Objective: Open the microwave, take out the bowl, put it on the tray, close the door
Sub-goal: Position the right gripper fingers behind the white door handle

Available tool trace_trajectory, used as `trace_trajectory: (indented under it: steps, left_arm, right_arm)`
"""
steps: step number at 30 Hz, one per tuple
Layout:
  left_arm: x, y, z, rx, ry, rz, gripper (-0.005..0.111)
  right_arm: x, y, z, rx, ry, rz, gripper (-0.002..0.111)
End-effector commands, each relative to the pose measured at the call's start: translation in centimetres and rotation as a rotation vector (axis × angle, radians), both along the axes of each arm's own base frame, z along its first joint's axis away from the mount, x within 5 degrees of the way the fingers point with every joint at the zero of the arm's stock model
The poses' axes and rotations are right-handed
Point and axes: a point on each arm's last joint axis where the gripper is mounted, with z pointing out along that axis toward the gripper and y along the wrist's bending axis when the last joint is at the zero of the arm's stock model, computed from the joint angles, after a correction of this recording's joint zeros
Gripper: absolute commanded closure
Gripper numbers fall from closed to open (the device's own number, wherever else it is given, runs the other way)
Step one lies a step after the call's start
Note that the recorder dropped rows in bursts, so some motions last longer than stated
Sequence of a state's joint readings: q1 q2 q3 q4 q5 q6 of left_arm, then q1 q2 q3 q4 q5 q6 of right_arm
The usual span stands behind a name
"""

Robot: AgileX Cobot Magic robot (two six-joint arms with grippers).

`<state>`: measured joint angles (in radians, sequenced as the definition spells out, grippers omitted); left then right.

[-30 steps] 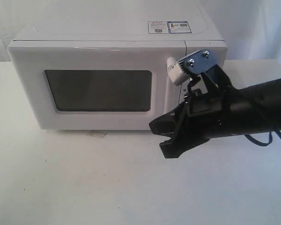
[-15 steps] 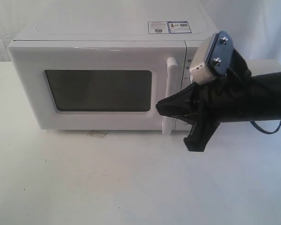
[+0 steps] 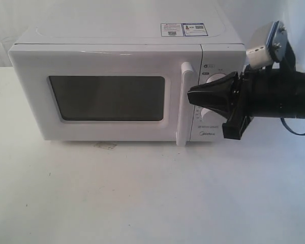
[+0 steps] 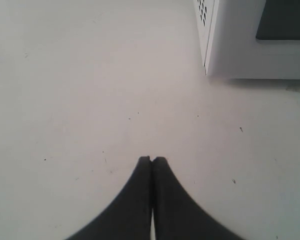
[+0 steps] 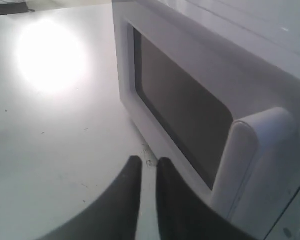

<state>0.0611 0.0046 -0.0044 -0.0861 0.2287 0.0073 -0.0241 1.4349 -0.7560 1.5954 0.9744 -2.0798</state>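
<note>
The white microwave [image 3: 117, 56] stands at the back of the table, its door [image 3: 30, 91] closed. Nothing shows through the dark window, so the bowl is hidden, and no tray is in view. My right gripper [image 3: 190, 94] hovers in front of the control panel, pointing at the vertical bar handle [image 3: 184, 101] just short of it. In the right wrist view its fingers [image 5: 149, 161] stand a narrow gap apart with nothing between them, next to the handle [image 5: 250, 165]. My left gripper [image 4: 151, 160] is shut and empty over bare table, near a microwave corner [image 4: 240, 45].
The white table [image 3: 142, 203] stretches in front of the microwave. A small pale scrap [image 3: 105, 146] lies by the door's lower edge. Two round knobs [image 3: 216, 79] are partly covered by my right arm. White cloth hangs behind.
My right gripper has risen and pulled back to the right, from low before the door's lower right corner to level with the handle, and has turned to point at it.
</note>
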Motion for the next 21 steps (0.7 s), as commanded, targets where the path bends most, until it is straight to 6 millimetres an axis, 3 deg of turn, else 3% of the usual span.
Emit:
trace_trajectory:
  steps: [1,3,6,21]
  left_arm:
    - [0.0,0.0,-0.1,-0.001,0.003,-0.004,0.107]
    - [0.0,0.0,-0.1,-0.001,0.003,-0.004,0.107]
    - [0.0,0.0,-0.1,-0.001,0.003,-0.004,0.107]
    - [0.0,0.0,-0.1,-0.001,0.003,-0.004,0.107]
  right_arm:
    - [1.4,-0.1,-1.3,0.012,0.006,0.008,0.076]
    - [1.9,-0.2,-1.6,0.014,0.016,0.007,0.059]
    - [2.3,-0.2,-1.8,0.026,0.025,-0.002,0.045]
    - [3.7,0.1,-1.7,0.11,0.035,-0.04,0.045]
